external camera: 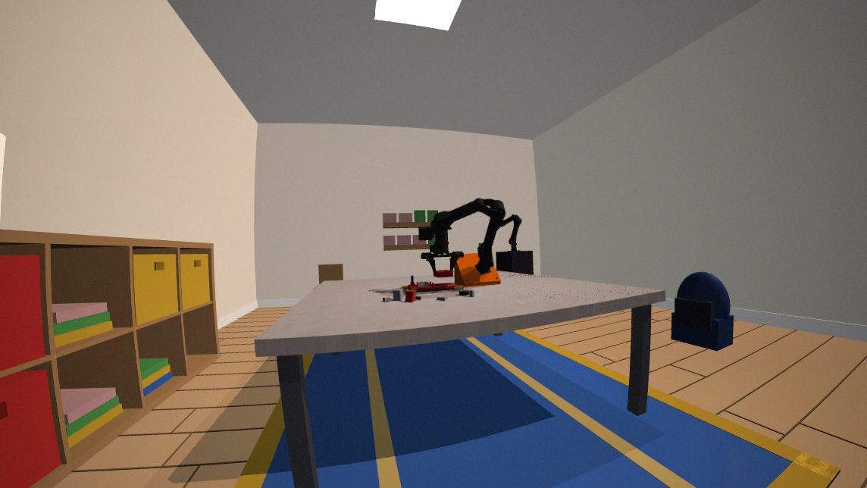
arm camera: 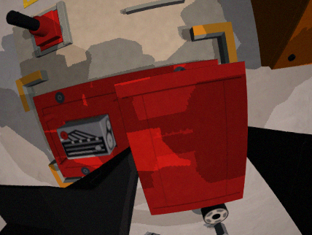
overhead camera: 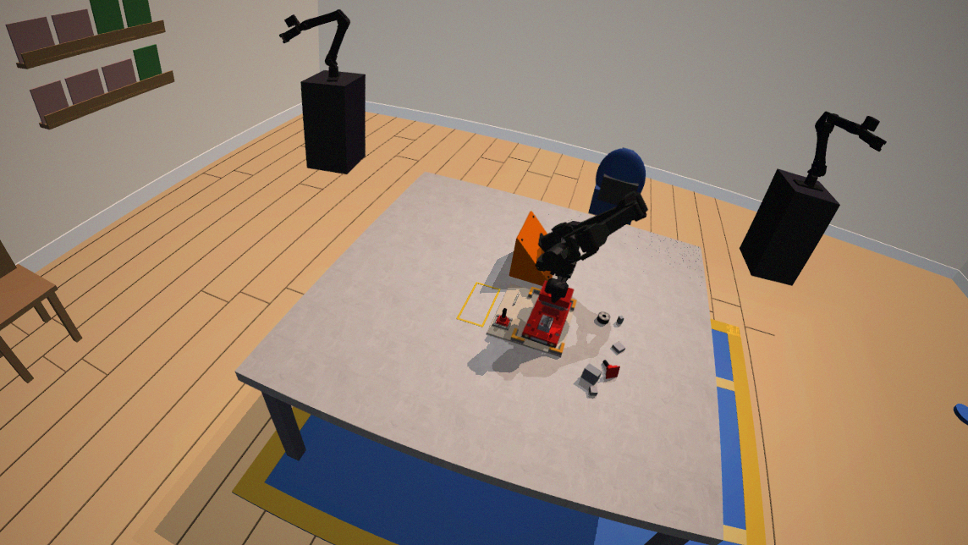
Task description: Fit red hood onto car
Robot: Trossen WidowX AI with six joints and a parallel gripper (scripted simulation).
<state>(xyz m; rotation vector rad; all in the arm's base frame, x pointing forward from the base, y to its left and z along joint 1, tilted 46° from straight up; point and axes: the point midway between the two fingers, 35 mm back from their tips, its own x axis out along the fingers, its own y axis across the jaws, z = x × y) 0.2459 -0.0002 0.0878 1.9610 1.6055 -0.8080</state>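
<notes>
working left to right in my wrist feed, a red block with a black cylindrical post point(overhead camera: 503, 321) point(external camera: 411, 282) point(arm camera: 47, 33) precedes the smooth red chassis point(overhead camera: 540, 332) point(external camera: 431, 287) point(arm camera: 78, 109), bounded by yellow angle brackets point(overhead camera: 557, 349) point(arm camera: 231, 40). the boxy grey engine block point(overhead camera: 547, 322) point(external camera: 422, 283) point(arm camera: 87, 136) is seated on the deck; round dark pegs point(arm camera: 59, 97) show near it. next is the hood point(overhead camera: 555, 304) point(external camera: 444, 273) point(arm camera: 189, 128), a flat-roofed red shell with fine panel lines. my gripper point(overhead camera: 557, 294) point(external camera: 444, 273) point(arm camera: 187, 141) points downward, fingers set wide and clamped on opposite sides of the hood. i hold the hood above the chassis, with a visible gap beneath; it is unseated. the orange sloped block point(overhead camera: 528, 250) point(external camera: 476, 270) point(arm camera: 291, 44) stands near the arm; the mottled grey tabletop point(overhead camera: 406, 305) point(external camera: 546, 303) point(arm camera: 277, 98) extends well past the chassis towards its left edge.
</notes>
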